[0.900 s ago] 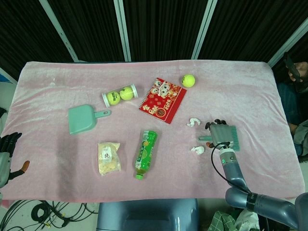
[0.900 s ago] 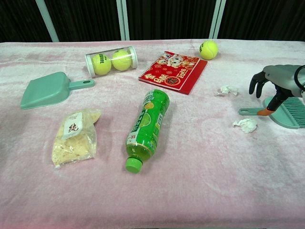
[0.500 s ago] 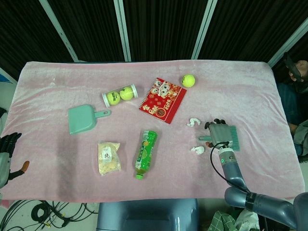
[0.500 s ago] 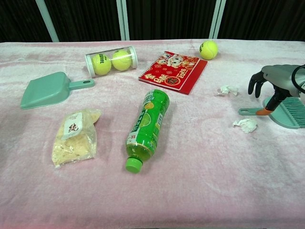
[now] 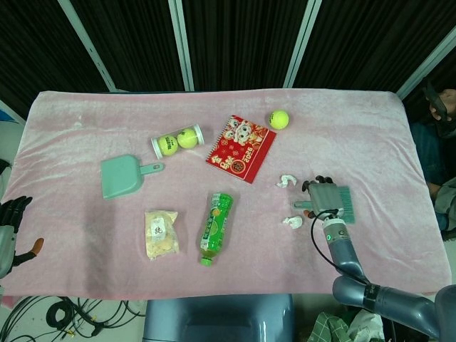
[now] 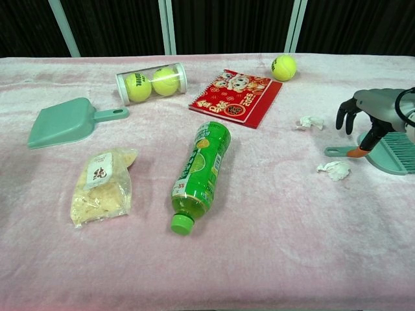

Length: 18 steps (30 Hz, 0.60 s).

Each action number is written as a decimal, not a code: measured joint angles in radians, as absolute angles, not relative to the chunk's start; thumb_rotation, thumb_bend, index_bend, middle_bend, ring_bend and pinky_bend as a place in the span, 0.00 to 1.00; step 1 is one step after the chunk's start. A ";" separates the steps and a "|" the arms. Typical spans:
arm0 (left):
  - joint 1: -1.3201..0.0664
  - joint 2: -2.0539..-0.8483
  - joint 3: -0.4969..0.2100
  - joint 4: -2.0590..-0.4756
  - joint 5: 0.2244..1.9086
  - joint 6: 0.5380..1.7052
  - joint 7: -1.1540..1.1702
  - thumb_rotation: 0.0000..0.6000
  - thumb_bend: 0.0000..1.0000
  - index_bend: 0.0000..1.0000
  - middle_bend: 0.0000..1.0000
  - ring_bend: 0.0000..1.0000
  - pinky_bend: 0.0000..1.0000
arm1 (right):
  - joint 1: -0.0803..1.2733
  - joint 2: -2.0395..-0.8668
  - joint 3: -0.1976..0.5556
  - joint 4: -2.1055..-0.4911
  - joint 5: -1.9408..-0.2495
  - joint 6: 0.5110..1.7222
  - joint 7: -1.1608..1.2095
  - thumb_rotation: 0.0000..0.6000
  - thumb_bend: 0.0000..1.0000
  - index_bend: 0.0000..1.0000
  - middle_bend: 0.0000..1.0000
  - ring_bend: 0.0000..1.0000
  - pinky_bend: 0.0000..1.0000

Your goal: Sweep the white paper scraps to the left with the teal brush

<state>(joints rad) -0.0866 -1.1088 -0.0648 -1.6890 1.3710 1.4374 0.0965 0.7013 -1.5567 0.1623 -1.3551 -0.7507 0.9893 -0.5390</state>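
The teal brush (image 5: pixel 344 201) lies flat on the pink cloth at the right, its handle (image 6: pixel 337 151) pointing left. My right hand (image 5: pixel 324 197) hovers over the brush, its fingers (image 6: pixel 347 113) curved down and apart, and its orange-tipped thumb is close to the handle. It holds nothing that I can see. Two white paper scraps lie just left of the brush: one (image 5: pixel 286 180) further back, one (image 5: pixel 292 221) nearer the front, the latter also in the chest view (image 6: pixel 334 170). My left hand (image 5: pixel 11 228) hangs empty at the table's front left edge.
A teal dustpan (image 5: pixel 121 177) lies at the left. A tube of tennis balls (image 5: pixel 177 141), a red notebook (image 5: pixel 241 148) and a loose tennis ball (image 5: pixel 278 119) lie at the back. A green bottle (image 5: pixel 216 228) and a snack bag (image 5: pixel 161 234) lie in the middle front.
My right hand has stayed in place over the brush. The brush, the scraps and the left hand have not moved.
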 measured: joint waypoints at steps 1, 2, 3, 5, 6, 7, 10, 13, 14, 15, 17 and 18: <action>-0.087 -1.109 -0.065 -1.689 1.371 1.437 0.097 1.00 0.31 0.09 0.07 0.05 0.01 | 0.702 -1.561 0.162 -1.345 -0.751 0.986 -0.539 1.00 0.02 0.42 0.43 0.19 0.18; -0.087 -1.109 -0.065 -1.689 1.371 1.437 0.097 1.00 0.31 0.09 0.07 0.05 0.01 | 0.702 -1.565 0.162 -1.339 -0.751 0.984 -0.538 1.00 0.02 0.43 0.43 0.19 0.18; -0.087 -1.109 -0.065 -1.689 1.371 1.436 0.097 1.00 0.31 0.09 0.07 0.05 0.01 | 0.702 -1.568 0.162 -1.333 -0.752 0.982 -0.537 1.00 0.03 0.43 0.44 0.20 0.18; -0.087 -1.109 -0.065 -1.689 1.369 1.436 0.097 1.00 0.31 0.09 0.07 0.05 0.01 | 0.702 -1.573 0.162 -1.321 -0.754 0.978 -0.532 1.00 0.03 0.44 0.45 0.20 0.18; -0.087 -1.109 -0.065 -1.690 1.369 1.435 0.098 1.00 0.31 0.09 0.07 0.05 0.01 | 0.702 -1.575 0.162 -1.316 -0.754 0.975 -0.530 1.00 0.04 0.44 0.45 0.20 0.18; -0.088 -1.109 -0.065 -1.690 1.368 1.435 0.098 1.00 0.31 0.09 0.07 0.05 0.01 | 0.701 -1.578 0.162 -1.308 -0.755 0.971 -0.526 1.00 0.04 0.44 0.46 0.20 0.18; -0.088 -1.109 -0.065 -1.690 1.367 1.434 0.099 1.00 0.31 0.09 0.07 0.05 0.01 | 0.698 -1.586 0.162 -1.288 -0.758 0.959 -0.513 1.00 0.06 0.45 0.46 0.21 0.18; -0.088 -1.109 -0.065 -1.690 1.368 1.434 0.099 1.00 0.31 0.09 0.07 0.05 0.01 | 0.695 -1.591 0.161 -1.279 -0.765 0.952 -0.508 1.00 0.06 0.45 0.46 0.21 0.18; -0.088 -1.109 -0.065 -1.690 1.368 1.434 0.099 1.00 0.31 0.09 0.07 0.05 0.01 | 0.695 -1.593 0.161 -1.277 -0.766 0.951 -0.507 1.00 0.06 0.46 0.46 0.21 0.18; -0.088 -1.109 -0.065 -1.690 1.368 1.434 0.100 1.00 0.31 0.09 0.07 0.05 0.01 | 0.695 -1.594 0.160 -1.275 -0.767 0.951 -0.507 1.00 0.07 0.46 0.46 0.21 0.18; -0.088 -1.109 -0.065 -1.691 1.368 1.435 0.100 1.00 0.31 0.09 0.07 0.05 0.01 | 0.694 -1.597 0.162 -1.271 -0.771 0.950 -0.503 1.00 0.08 0.46 0.47 0.21 0.18; -0.087 -1.109 -0.065 -1.691 1.367 1.435 0.100 1.00 0.31 0.09 0.07 0.05 0.01 | 0.694 -1.599 0.163 -1.269 -0.774 0.950 -0.500 1.00 0.09 0.46 0.47 0.21 0.18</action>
